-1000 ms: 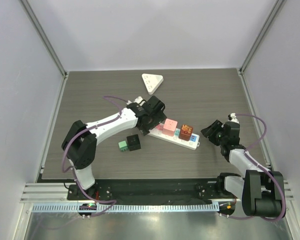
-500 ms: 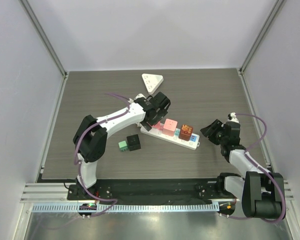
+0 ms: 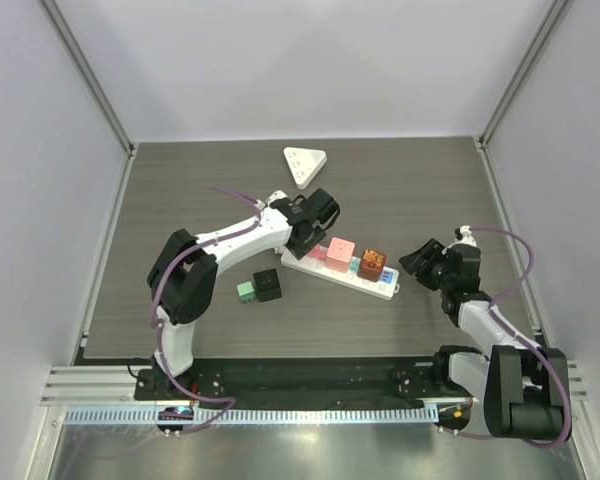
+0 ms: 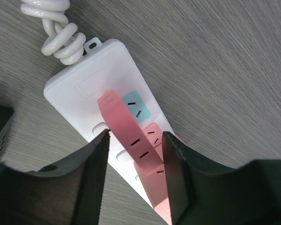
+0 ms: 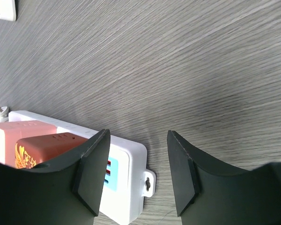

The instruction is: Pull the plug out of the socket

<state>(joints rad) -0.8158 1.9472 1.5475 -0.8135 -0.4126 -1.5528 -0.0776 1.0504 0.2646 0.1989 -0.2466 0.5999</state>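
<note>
Item: pink plug [image 3: 340,249], seated in white power strip [image 4: 79,79] beside larger pink plug [image 3: 371,263]; L gripper [image 4: 136,140] spread astride it, unclenched; R gripper [image 5: 138,140] agape nr strip end, holding nothing; risk: unpinned strip lifts w/ plug.

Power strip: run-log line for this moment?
left gripper open, framing pink plug | right gripper open, near power strip end | pink plug seated

— What lies on the dark wood-grain bench [image 3: 410,185]?
— A white power strip [image 3: 384,289] at centre, a black cube [image 3: 267,286] just beside a green block [image 3: 246,291] nearby, and a white triangular piece [image 3: 304,163] toward the far edge.
</note>
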